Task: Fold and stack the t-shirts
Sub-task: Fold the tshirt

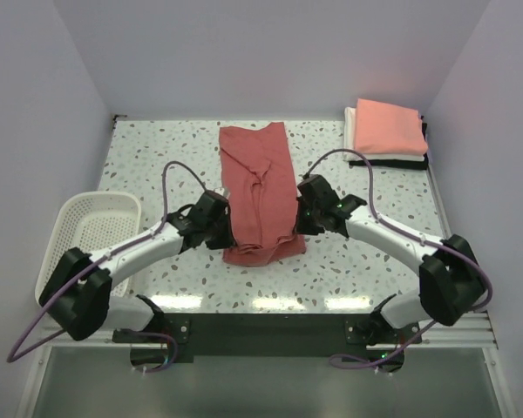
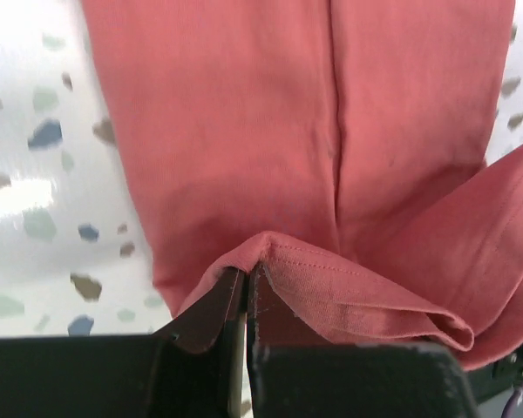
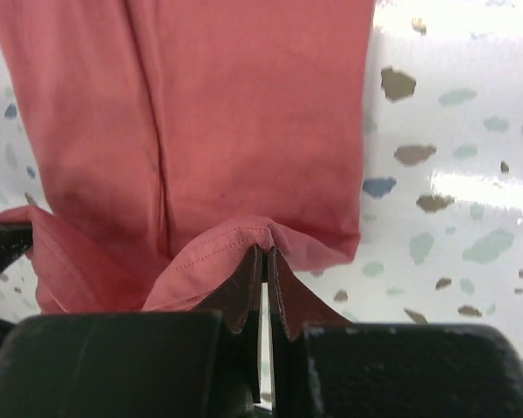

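The brick-red t-shirt [image 1: 260, 174] lies in the middle of the bench [image 1: 157, 148], already narrowed into a long strip whose long axis runs straight away from the arm bases. Its near hem is raised off the surface and bunched into a loose roll, while the rest of the strip lies flat beyond it. The left gripper [image 2: 247, 280] is closed on the left corner of that hem, with a stitched edge pinched between its jaws. The right gripper [image 3: 266, 259] is closed likewise on the right corner. In both wrist views the cloth stretches forward from the fingertips, so most of the shirt lies ahead of the two grippers. They stand on either side of its near end, roughly level with each other, and neither arm is the nearer.

From this, the step in hand looks like a crosswise fold. The held hem would have to travel along the long axis toward the far end, with both arms moving evenly so the edge lands square. A lag on one side would likely skew the fold.

At the far right corner sits the stack of folded t-shirts [image 1: 388, 126], salmon-pink on top with white and black beneath. It is well apart from the red one and nearer the right arm. A white mesh basket [image 1: 100, 197] stands at the left edge, just beside the left arm.
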### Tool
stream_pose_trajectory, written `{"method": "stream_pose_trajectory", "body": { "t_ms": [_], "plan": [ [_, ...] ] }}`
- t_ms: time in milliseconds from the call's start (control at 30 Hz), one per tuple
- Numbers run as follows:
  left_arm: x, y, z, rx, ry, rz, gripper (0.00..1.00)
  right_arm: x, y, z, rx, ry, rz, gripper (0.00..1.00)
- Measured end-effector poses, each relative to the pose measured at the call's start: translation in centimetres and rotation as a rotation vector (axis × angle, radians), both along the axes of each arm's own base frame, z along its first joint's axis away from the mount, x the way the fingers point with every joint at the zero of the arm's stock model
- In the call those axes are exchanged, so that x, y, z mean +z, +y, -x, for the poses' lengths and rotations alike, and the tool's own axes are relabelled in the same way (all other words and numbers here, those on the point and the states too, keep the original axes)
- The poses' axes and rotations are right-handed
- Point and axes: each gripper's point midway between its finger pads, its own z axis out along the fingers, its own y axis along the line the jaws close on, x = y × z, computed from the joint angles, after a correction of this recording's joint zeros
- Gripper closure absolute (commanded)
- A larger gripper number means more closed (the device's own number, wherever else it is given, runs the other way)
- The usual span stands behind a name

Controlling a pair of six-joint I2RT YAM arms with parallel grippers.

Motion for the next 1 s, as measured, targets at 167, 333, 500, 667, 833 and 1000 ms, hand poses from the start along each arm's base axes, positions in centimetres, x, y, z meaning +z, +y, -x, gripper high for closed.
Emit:
{"method": "stream_pose_trajectory", "body": {
  "t_ms": [167, 333, 500, 667, 833, 1000],
  "plan": [
    [0.0, -0.9, -4.9, 0.051, -0.017, 0.007, 1.0, -1.2, 1.1, -4.5, -0.046, 0.012, 0.01, 1.0],
    [0.6, -1.4, -9.4, 0.108, -0.055, 0.026, 1.0, -1.0, 2.6, -9.3, -0.077, -0.022, -0.008, 1.0],
    [1.0, -0.4, -13.0, 0.179, -0.076, 0.029, 1.0, -0.5, 2.8, -12.5, -0.107, -0.05, -0.015, 1.0],
    [0.9, 0.0, -16.4, 0.233, -0.084, 0.026, 1.0, -0.2, 2.4, -15.9, -0.143, -0.069, -0.022, 1.0],
    [0.4, 0.2, -18.6, 0.265, -0.079, 0.023, 1.0, -0.8, 1.5, -18.1, -0.174, -0.065, -0.023, 1.0],
    [0.1, 1.4, -19.6, 0.298, -0.071, 0.018, 1.0, -1.1, 0.7, -19.0, -0.189, -0.056, -0.035, 1.0]
  ]
}}
